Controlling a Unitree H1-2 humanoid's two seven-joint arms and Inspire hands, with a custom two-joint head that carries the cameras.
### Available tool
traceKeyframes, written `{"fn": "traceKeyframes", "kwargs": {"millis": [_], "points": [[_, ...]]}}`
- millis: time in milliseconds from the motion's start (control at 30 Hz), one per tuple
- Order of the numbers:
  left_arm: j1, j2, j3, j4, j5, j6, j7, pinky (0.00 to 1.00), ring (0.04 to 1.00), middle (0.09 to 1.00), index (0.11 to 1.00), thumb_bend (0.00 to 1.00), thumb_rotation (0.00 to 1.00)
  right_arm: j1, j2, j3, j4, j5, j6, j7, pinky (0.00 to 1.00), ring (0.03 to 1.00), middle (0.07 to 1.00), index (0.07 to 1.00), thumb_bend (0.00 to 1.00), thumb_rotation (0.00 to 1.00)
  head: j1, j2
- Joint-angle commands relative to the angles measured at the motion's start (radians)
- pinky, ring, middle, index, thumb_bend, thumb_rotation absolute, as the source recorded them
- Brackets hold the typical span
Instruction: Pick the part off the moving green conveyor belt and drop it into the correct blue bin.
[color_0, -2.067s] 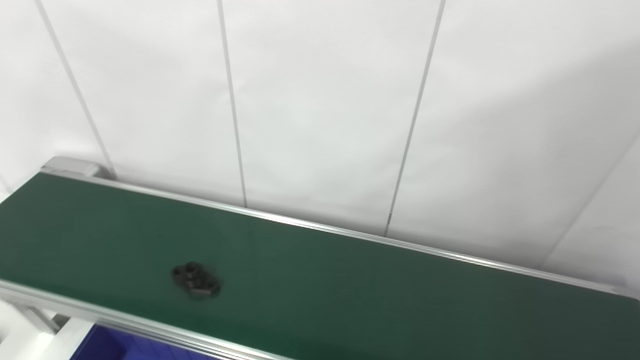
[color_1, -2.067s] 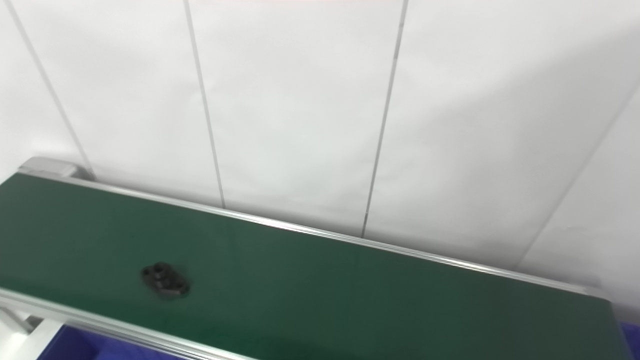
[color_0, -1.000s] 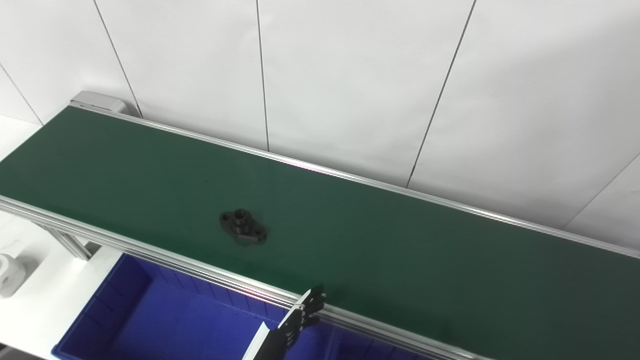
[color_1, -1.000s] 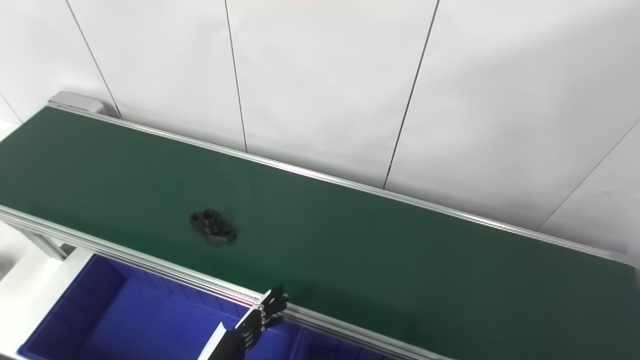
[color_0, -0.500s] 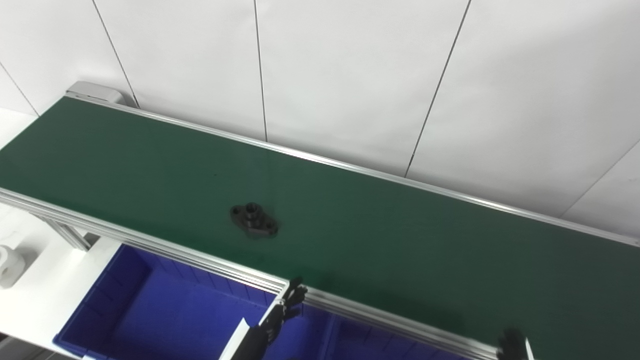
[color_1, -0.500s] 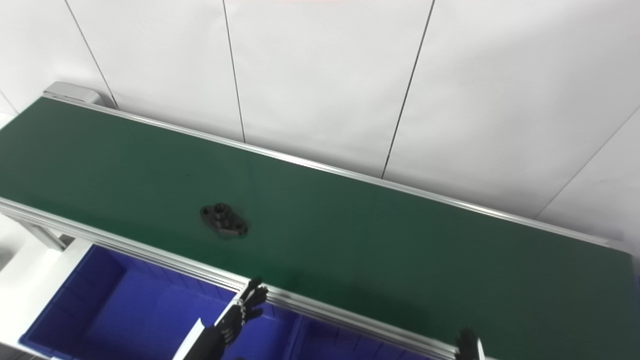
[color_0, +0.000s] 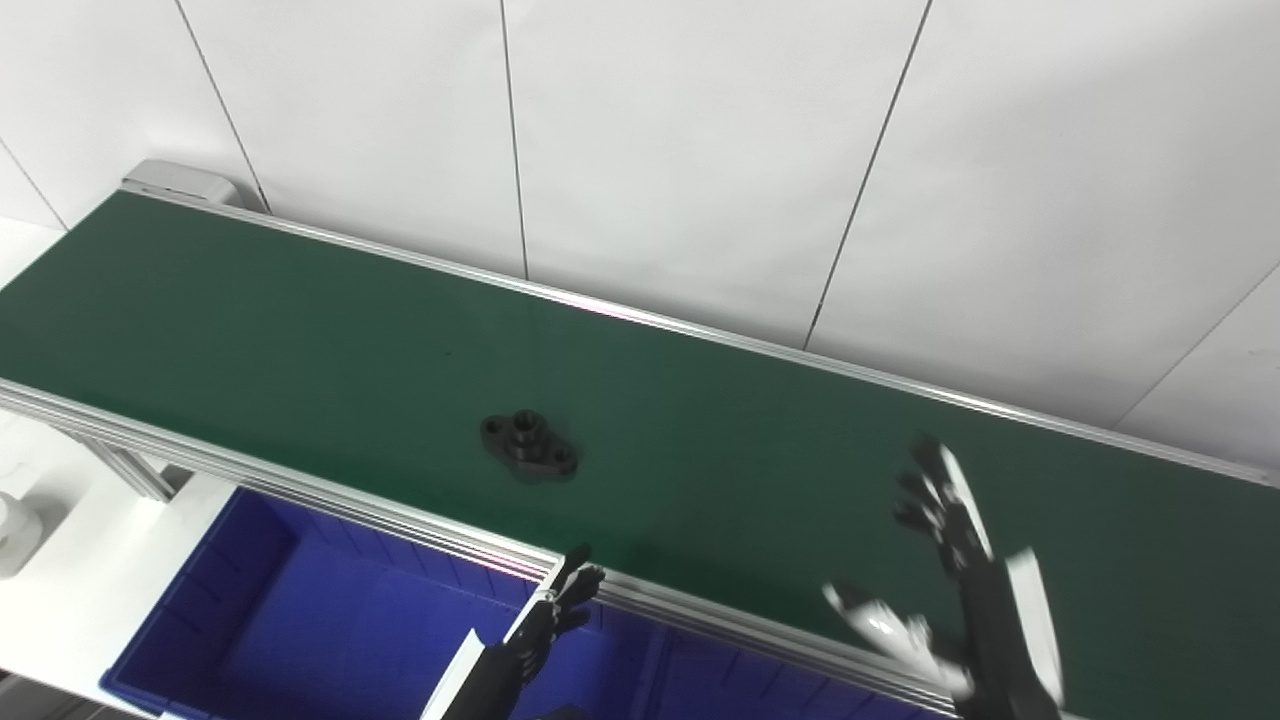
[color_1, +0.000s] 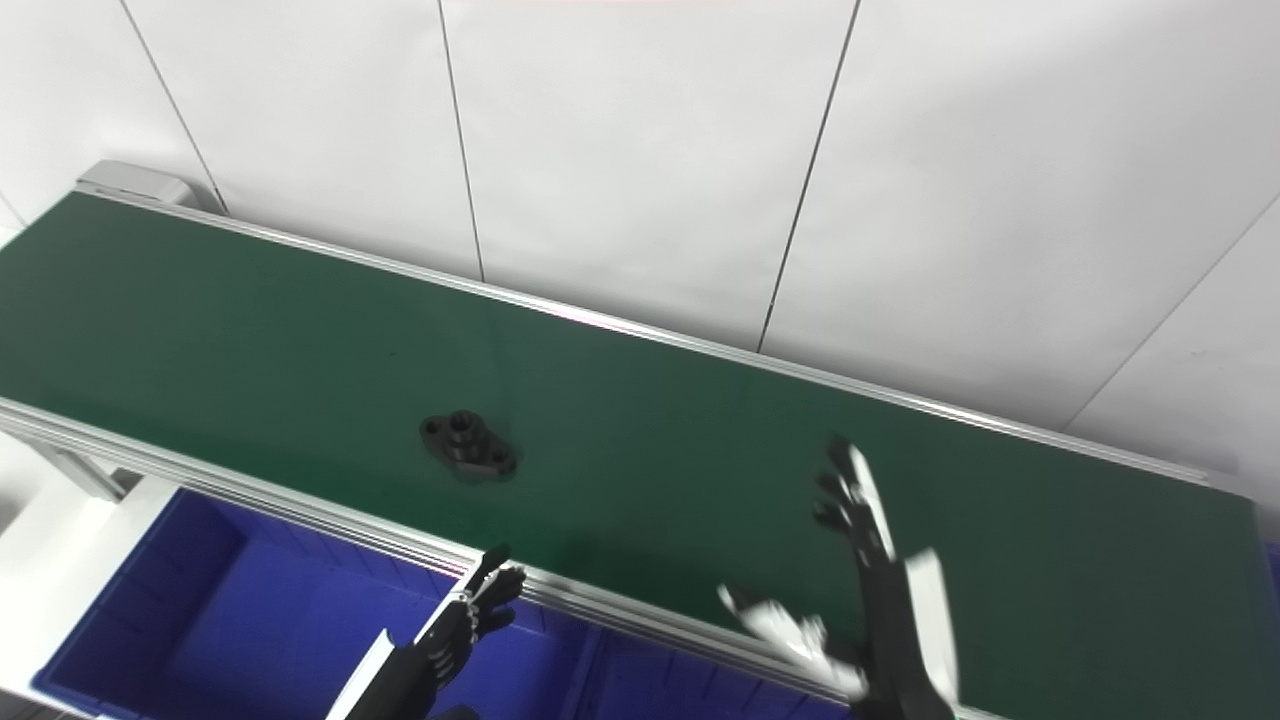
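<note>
1. One small black flanged part (color_0: 529, 445), oval with a raised round hub and a hole at each end, lies flat on the long dark green conveyor belt (color_0: 300, 330), nearer the belt's front rail than its back rail and left of the belt's middle.
2. The left hand (color_0: 555, 610), black, hovers low over the front aluminium rail just right of and below the part; its fingers are extended and slightly apart, and it holds nothing.
3. The right hand (color_0: 945, 560), black with white panels, is raised over the right stretch of the belt, well apart from the part. It is blurred, yet its fingers point upward and its thumb juts out to the left, spread wide and empty.
4. A blue plastic bin (color_0: 300, 620) sits below the front rail, under the part's stretch of belt; a second blue compartment (color_0: 700, 680) adjoins it on the right.
5. White wall panels (color_0: 700, 150) with thin seams stand behind the belt.
</note>
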Motion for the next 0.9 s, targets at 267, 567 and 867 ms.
{"fn": "traceKeyframes", "kwargs": {"millis": [267, 567, 867], "points": [[-0.015, 0.001, 0.002, -0.008, -0.007, -0.007, -0.017, 0.92, 0.938, 0.937, 0.991, 0.77, 0.86, -0.216, 0.046, 0.086, 0.122, -0.222, 0.106, -0.029, 0.69, 0.844, 0.894, 0.916, 0.84, 0.55, -0.011, -0.002], [-0.031, 0.0, 0.002, 0.004, -0.014, -0.006, -0.02, 0.93, 0.934, 0.929, 0.987, 0.77, 0.86, -0.325, 0.038, 0.131, 0.284, -0.327, 0.123, -0.083, 0.66, 0.798, 0.859, 0.886, 0.88, 0.51, -0.013, -0.005], [-0.033, -0.003, 0.002, 0.008, -0.019, -0.01, -0.023, 0.93, 0.926, 0.918, 0.984, 0.77, 0.86, -0.395, 0.02, 0.189, 0.372, -0.431, 0.144, -0.096, 0.64, 0.775, 0.831, 0.878, 0.9, 0.51, -0.012, -0.003]]}}
